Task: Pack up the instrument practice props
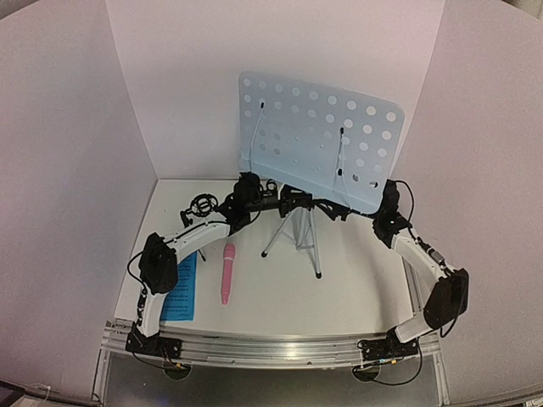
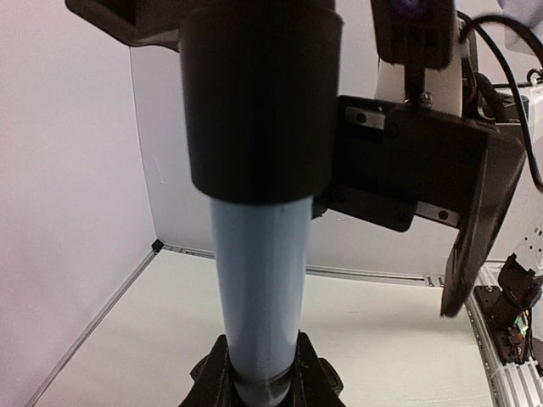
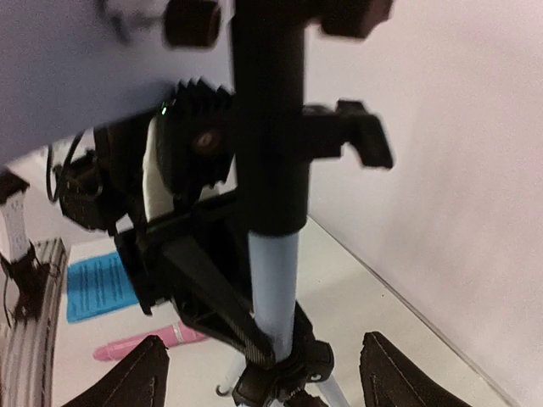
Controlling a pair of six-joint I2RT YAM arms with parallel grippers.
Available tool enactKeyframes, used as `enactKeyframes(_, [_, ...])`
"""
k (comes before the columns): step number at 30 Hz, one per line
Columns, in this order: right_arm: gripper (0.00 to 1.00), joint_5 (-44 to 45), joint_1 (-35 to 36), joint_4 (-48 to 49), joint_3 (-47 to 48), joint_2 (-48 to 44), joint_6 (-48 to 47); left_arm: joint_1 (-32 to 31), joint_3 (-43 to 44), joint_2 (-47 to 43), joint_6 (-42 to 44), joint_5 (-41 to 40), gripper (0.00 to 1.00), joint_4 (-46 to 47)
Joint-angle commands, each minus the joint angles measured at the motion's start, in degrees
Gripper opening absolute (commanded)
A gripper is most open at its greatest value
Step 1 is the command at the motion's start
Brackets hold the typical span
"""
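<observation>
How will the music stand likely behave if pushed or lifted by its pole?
Probably top-heavy: the music stand carries a wide perforated desk high above a narrow silver tripod, so a push could tip it. The thin pole looks smooth, so it may twist or slip in a grip.

Part of blue printed sheet and mic stand (image 1: 202,206) behind left arm (image 1: 159,261).

Arms (image 1: 197,235) — white links, black joints.
</observation>
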Motion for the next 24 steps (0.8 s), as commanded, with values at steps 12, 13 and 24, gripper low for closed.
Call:
enactKeyframes(12, [0.82,7.3,0.2,6.6,-6.3,-3.0,12.9,-0.9,17.6,0.4,-3.0,-4.2,0.0,5.5])
enactKeyframes(13, [0.82,7.9,0.3,6.6,-7.2,-3.6,12.6,-1.0,17.8,0.4,-2.4,-4.3,0.0,5.6])
enactKeyframes(24, [0.75,12.3,2.1,-1.5,-17.6,-7.7,5.5,-1.3,17.6,0.9,1.4,-4.4,0.0,3.3])
